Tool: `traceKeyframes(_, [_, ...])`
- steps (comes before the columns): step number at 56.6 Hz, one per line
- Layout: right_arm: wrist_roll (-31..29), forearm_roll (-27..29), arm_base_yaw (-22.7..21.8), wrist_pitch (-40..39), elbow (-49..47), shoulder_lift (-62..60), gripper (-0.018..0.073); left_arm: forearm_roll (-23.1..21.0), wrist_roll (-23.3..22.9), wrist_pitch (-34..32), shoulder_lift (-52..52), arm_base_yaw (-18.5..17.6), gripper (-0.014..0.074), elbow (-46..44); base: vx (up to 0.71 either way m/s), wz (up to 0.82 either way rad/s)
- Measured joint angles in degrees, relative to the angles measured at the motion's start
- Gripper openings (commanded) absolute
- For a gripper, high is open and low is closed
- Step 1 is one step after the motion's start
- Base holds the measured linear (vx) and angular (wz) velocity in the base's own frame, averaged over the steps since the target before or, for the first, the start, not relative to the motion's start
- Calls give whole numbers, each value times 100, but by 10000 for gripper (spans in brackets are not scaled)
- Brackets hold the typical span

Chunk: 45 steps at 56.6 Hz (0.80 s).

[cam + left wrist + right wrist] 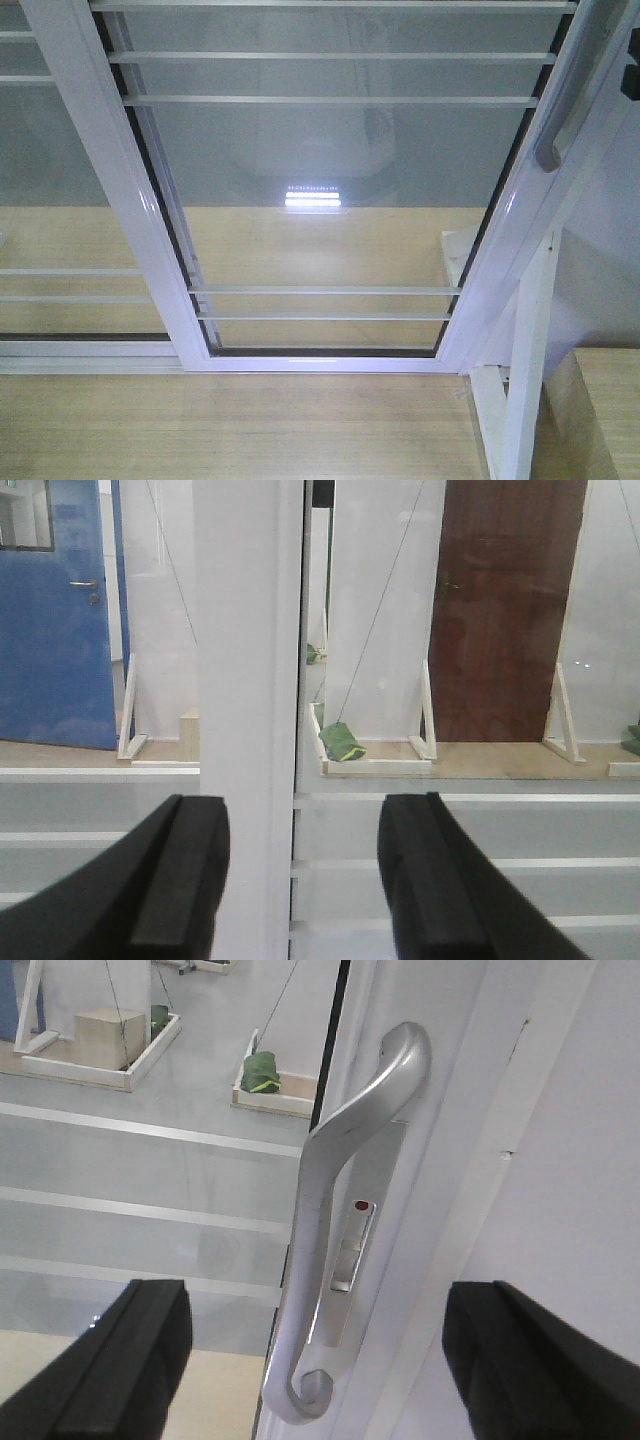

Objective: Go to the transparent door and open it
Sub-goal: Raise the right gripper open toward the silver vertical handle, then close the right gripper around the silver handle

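Transparent door [330, 200]: fills the middle of the front view. It is clear glass in a white frame, with three thin white bars near the top and two near the bottom, and its foot stands on the pale wooden floor [230, 420].
Pull handle [555, 130]: grey and curved, on the door's right stile, at 2 o'clock in the front view.
Neighbouring glass panel [60, 150]: at 9 o'clock, white-framed, overlapping the door's left edge.
Left claw [300, 810]: spread wide and held level, pointing straight at the glass. Its two black fingers [180, 880] rise from 7 and 5 o'clock. A white upright frame post [245, 680] stands between them; whether they touch it cannot be told.
Right claw [315, 1300]: spread wide, one finger at 8 o'clock and the other at 4 o'clock. It faces the pull handle, which shows in the gap between them, and neither finger touches it.
Lock plate [350, 1250]: behind the handle, with a small red mark [361, 1204].
Through the glass: a blue door [55, 630] at 9 o'clock, a brown door [505, 610] at 2 o'clock and a green bag [342, 742] on a white base near the centre.
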Motion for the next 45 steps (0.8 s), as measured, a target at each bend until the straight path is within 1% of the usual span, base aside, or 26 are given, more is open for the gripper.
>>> traceKeyframes(13, [166,0,-7,-953,0,893,566,0,0,49,0,0,470,0,0,0])
traceKeyframes(24, [364,0,-7,-1676,-15,1614,530,0,0,49,0,0,470,0,0,0])
traceKeyframes(33, [398,0,-7,-1810,-351,2157,515,0,0,49,0,0,470,0,0,0])
traceKeyframes(45, [438,0,-7,-1888,-1105,2823,511,0,0,49,0,0,470,0,0,0])
